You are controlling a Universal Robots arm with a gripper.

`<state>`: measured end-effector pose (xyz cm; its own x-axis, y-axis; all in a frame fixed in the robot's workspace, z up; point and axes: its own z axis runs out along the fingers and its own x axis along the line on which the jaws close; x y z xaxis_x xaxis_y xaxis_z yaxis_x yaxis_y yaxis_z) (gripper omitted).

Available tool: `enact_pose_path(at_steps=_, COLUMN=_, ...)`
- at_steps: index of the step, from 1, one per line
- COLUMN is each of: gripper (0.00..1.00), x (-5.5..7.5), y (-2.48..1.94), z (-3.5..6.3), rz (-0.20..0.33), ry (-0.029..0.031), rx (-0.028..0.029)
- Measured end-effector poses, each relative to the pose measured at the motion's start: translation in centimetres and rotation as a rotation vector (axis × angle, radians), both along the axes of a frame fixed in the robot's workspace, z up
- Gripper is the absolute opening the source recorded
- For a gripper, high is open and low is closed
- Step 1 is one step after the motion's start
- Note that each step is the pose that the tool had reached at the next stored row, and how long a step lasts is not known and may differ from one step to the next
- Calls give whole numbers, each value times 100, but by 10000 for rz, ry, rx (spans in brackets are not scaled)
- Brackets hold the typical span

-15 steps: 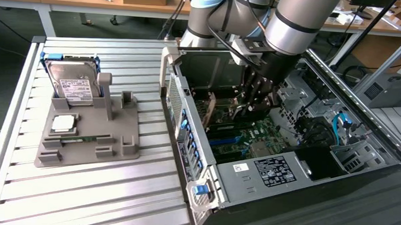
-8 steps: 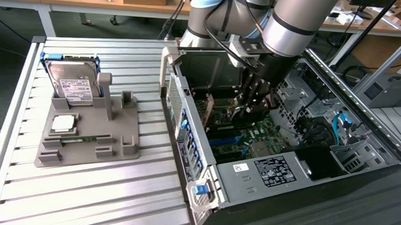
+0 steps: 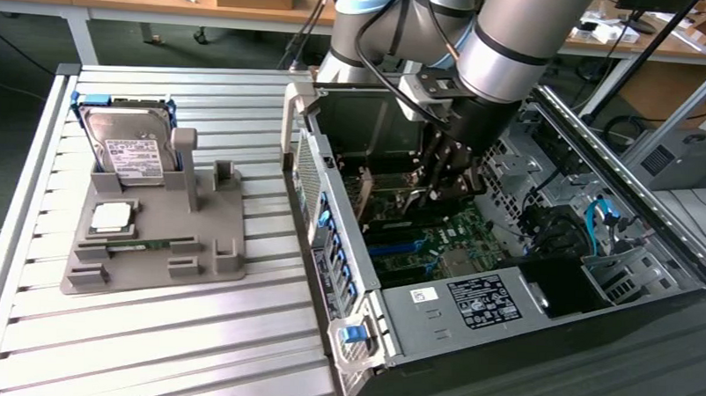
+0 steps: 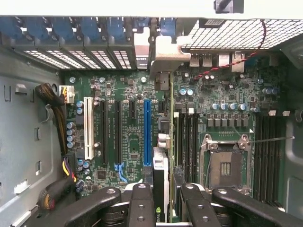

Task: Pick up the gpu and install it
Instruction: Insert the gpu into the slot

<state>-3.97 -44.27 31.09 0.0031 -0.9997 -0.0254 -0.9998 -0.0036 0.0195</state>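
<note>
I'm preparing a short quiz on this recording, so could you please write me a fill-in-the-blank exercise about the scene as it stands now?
1. The gripper is closed on the ____, held edge-on above the motherboard.
2. The arm reaches down into the open computer ____.
3. On the grey holder outside the case, the hard drive stands at the end ____ from the camera in the exterior view.
4. One long expansion slot on the motherboard is coloured ____.

Missing words: gpu; case; farthest; blue

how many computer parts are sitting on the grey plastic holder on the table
3: a silver white-labelled hard drive upright at the grey holder's far end, a square silver processor chip mid-holder, a narrow green memory stick just in front. None seems hidden.
</note>
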Motion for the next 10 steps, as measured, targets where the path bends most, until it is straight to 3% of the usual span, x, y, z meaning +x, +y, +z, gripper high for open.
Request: enact_pose_path(at_steps=10, gripper=27, x=-44, y=-21, z=-31, rz=1, ry=0, rx=0)
